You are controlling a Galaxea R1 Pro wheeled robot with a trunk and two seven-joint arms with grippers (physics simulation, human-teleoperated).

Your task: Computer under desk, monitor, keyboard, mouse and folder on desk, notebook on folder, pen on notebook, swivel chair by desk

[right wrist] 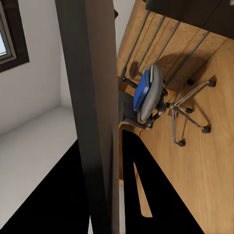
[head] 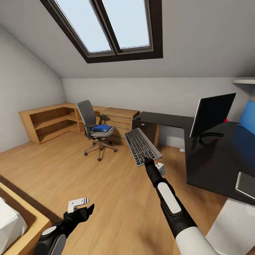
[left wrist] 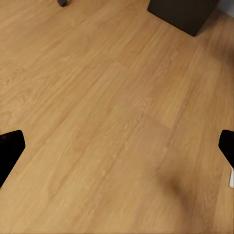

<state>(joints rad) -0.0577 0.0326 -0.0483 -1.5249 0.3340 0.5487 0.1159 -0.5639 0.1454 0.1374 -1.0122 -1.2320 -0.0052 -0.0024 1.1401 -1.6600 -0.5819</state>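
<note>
Head view: right claw (head: 148,161) is clamped on the keyboard (head: 142,146) above the floor; left claw (head: 82,207) hangs with fingers apart; blue folder (head: 102,128) lies on the swivel chair (head: 94,129).

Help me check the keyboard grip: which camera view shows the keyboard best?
The head view: the keyboard shows its whole key face, held up at the right gripper. In the right wrist view it is an edge-on dark slab between the fingers.

The black desk (head: 212,166) carries the monitor (head: 211,114) and, seemingly, a grey notebook (head: 246,184).
</note>
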